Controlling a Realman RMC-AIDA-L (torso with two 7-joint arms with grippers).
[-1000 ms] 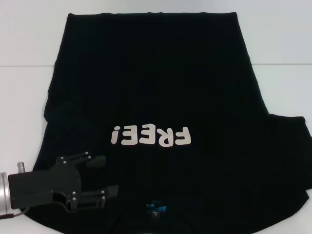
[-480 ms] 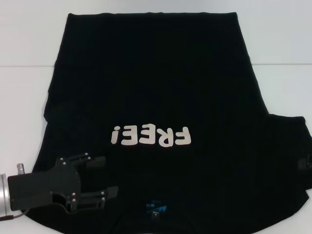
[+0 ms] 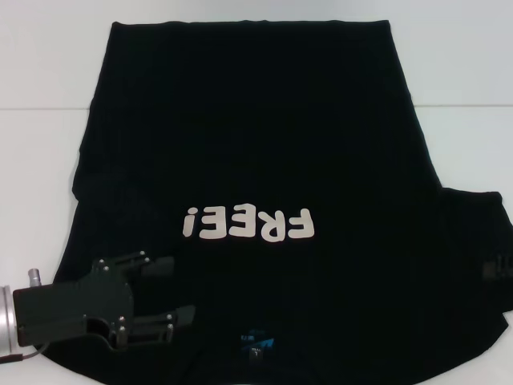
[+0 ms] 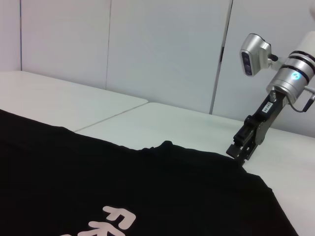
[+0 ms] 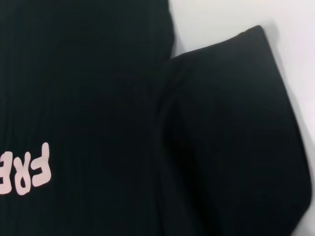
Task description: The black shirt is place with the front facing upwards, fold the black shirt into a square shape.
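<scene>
Shirt [image 3: 256,152] flat; only left sleeve folded in.
Your left claw [image 3: 164,290] gapes, empty, over near shoulder; right claw [image 4: 239,152] at sleeve, grip unclear.

Black shirt [image 4: 123,187] lies flat on white table [image 4: 162,123]. Right gripper [image 4: 239,151] touches the shirt's right sleeve.

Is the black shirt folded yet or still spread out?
Spread flat: the black shirt lies open, its lettering showing and one sleeve out.
</scene>
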